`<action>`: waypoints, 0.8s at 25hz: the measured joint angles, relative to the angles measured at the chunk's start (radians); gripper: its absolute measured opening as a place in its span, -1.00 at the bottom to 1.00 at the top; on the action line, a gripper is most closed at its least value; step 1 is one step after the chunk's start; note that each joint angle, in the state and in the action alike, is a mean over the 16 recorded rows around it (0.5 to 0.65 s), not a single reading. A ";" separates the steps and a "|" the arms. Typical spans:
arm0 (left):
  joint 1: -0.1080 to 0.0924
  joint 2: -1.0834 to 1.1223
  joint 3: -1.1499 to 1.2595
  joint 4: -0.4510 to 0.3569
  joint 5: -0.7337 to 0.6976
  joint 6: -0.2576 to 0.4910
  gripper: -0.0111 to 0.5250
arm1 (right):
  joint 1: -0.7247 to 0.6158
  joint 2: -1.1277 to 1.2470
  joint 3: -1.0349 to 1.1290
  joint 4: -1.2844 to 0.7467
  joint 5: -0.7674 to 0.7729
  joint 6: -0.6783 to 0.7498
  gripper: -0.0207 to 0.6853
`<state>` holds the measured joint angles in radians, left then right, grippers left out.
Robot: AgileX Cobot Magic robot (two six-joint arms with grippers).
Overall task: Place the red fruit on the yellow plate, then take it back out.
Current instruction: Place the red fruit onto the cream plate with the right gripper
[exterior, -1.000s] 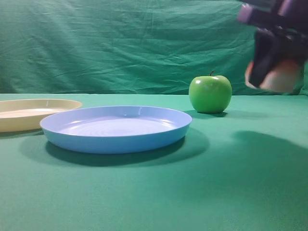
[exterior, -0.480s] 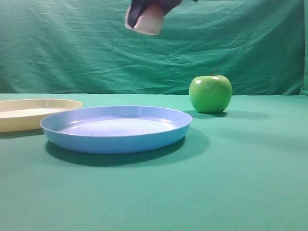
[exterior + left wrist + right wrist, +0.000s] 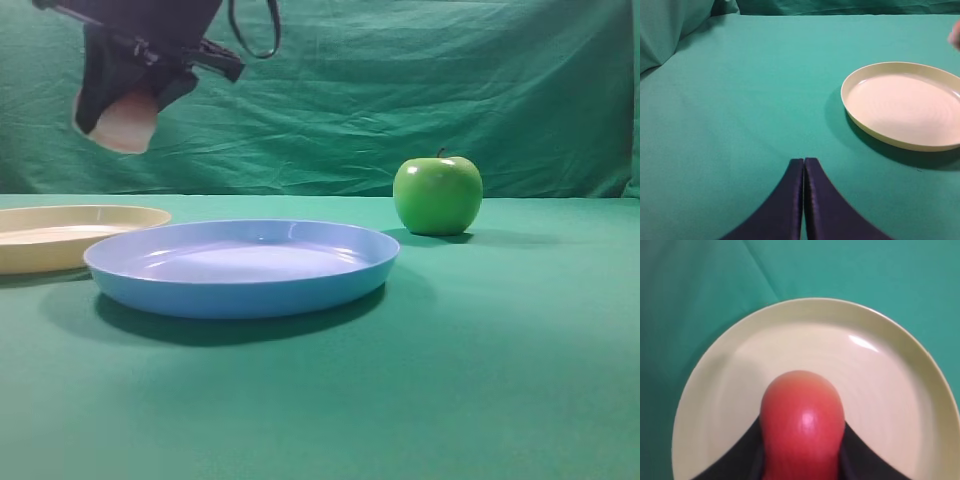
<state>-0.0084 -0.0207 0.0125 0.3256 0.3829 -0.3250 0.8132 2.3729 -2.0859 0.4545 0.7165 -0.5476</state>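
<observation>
No text, label, brand, number or sign can be read in any of the views. The round pale cream-yellow plastic plate [image 3: 905, 107], the wide light blue plastic plate [image 3: 240, 268] at the centre of the frame, the shiny green apple [image 3: 437, 195] right of centre, the smooth red fruit [image 3: 802, 425] and the green cloth [image 3: 400, 90] behind are all plain and unmarked.
</observation>
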 joint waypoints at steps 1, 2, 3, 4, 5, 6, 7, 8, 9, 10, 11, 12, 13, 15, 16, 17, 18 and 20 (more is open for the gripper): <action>0.000 0.000 0.000 0.000 0.000 0.000 -0.96 | 0.003 0.008 -0.001 0.012 -0.013 -0.015 -0.14; 0.000 0.000 0.000 0.000 0.000 0.000 -0.96 | 0.006 0.015 -0.001 0.023 -0.025 -0.030 -0.06; 0.000 0.000 0.000 0.000 0.000 0.000 -0.96 | 0.008 0.021 -0.001 0.033 -0.035 -0.044 0.02; 0.000 0.000 0.000 0.000 0.000 0.000 -0.96 | 0.009 0.025 -0.001 0.041 -0.042 -0.058 0.09; 0.000 0.000 0.000 0.000 0.000 0.000 -0.96 | 0.010 0.029 -0.001 0.049 -0.047 -0.072 0.17; 0.000 0.000 0.000 0.000 0.000 0.000 -0.96 | 0.011 0.030 -0.001 0.054 -0.050 -0.084 0.25; 0.000 0.000 0.000 0.000 0.000 0.000 -0.96 | 0.010 0.030 -0.001 0.057 -0.051 -0.093 0.33; 0.000 0.000 0.000 0.000 0.000 0.000 -0.96 | 0.009 0.028 -0.002 0.058 -0.049 -0.100 0.41; 0.000 0.000 0.000 0.000 0.000 0.000 -0.96 | 0.008 0.024 -0.002 0.056 -0.045 -0.104 0.49; 0.000 0.000 0.000 0.000 0.000 0.000 -0.96 | 0.006 0.018 -0.002 0.053 -0.039 -0.105 0.56; 0.000 0.000 0.000 0.000 0.000 0.000 -0.96 | 0.003 0.010 -0.002 0.047 -0.031 -0.103 0.63; 0.000 0.000 0.000 0.000 0.000 0.000 -0.96 | 0.000 -0.001 -0.002 0.039 -0.021 -0.097 0.67; 0.000 0.000 0.000 0.000 0.000 0.000 -0.96 | -0.004 -0.013 -0.002 0.031 -0.010 -0.090 0.70; 0.000 0.000 0.000 0.000 0.000 0.000 -0.96 | -0.014 -0.044 -0.002 0.012 0.018 -0.071 0.65; 0.000 0.000 0.000 0.000 0.000 0.000 -0.96 | -0.019 -0.063 -0.002 0.003 0.033 -0.059 0.58; 0.000 0.000 0.000 0.000 0.000 0.000 -0.96 | -0.024 -0.082 -0.002 -0.007 0.050 -0.045 0.49; 0.000 0.000 0.000 0.000 0.000 0.000 -0.96 | -0.030 -0.104 -0.002 -0.017 0.069 -0.028 0.38; 0.000 0.000 0.000 0.000 0.000 0.000 -0.96 | -0.042 -0.150 -0.002 -0.041 0.108 0.013 0.15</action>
<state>-0.0084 -0.0207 0.0125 0.3256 0.3829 -0.3250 0.7716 2.2229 -2.0878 0.4135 0.8246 -0.5345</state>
